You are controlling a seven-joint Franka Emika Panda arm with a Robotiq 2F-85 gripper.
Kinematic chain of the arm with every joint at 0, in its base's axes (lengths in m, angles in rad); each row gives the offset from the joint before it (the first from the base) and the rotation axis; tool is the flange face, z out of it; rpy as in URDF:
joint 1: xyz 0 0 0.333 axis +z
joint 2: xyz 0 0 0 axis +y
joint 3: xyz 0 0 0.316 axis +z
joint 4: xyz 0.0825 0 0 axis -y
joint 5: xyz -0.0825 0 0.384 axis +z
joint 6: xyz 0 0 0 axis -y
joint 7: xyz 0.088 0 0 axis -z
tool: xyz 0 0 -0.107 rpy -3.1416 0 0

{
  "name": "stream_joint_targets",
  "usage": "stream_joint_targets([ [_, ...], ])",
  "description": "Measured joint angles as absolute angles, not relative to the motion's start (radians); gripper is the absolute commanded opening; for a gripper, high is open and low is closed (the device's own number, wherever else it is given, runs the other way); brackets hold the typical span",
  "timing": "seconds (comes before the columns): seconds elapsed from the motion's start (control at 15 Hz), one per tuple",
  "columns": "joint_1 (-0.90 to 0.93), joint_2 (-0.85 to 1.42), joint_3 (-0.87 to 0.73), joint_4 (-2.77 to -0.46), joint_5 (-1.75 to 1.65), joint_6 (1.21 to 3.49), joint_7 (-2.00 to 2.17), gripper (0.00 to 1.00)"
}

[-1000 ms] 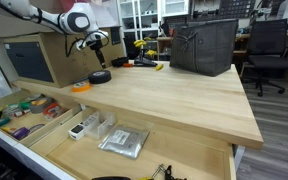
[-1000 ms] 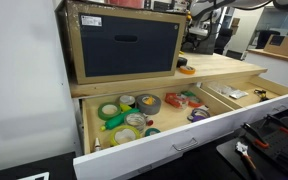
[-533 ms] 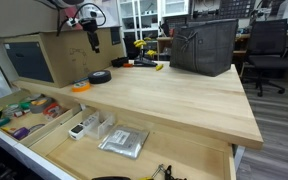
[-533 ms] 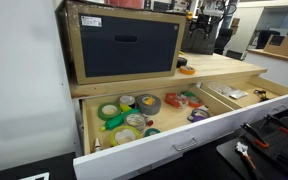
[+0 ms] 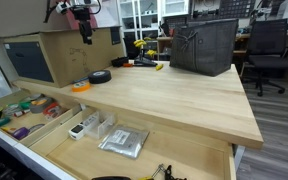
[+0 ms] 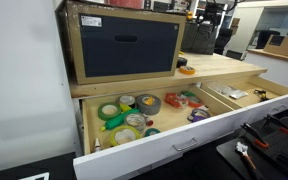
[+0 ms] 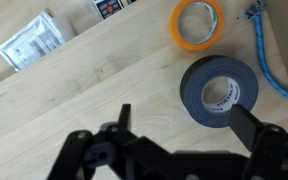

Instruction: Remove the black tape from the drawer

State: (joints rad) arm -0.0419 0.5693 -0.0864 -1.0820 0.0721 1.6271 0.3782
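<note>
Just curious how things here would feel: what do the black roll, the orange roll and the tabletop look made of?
Black tape: dull matte film, perhaps vinyl, wound on a pale printed core. Orange roll: thinner, slightly glossy, probably plastic tape. Tabletop: pale wood, visible grain, smooth finish.

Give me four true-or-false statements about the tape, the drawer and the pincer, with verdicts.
1. The black tape lies on the tabletop, outside the drawer. True.
2. The pincer is shut on the black tape. False: it hangs open above the tape, holding nothing.
3. An orange roll lies beside the black tape on the tabletop. True.
4. The drawer is pushed shut. False: it is pulled out, with tape rolls showing inside.
</note>
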Motion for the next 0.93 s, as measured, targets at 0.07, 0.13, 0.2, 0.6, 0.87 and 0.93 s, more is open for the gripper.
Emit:
stream_joint_targets([
  [0.07,-0.042,0.556,-0.086,-1.104,0.072,1.640,0.378,1.00],
  [0.13,-0.042,0.541,-0.086,-1.132,0.072,1.660,0.376,1.00],
  [0.2,-0.042,0.522,-0.086,-1.167,0.072,1.685,0.368,1.00],
  [0.6,-0.038,0.361,-0.083,-1.444,0.070,1.858,0.272,1.00],
  [0.87,-0.033,0.233,-0.073,-1.641,0.066,1.929,0.231,1.00],
  [0.93,-0.032,0.200,-0.068,-1.692,0.065,1.945,0.221,1.00],
])
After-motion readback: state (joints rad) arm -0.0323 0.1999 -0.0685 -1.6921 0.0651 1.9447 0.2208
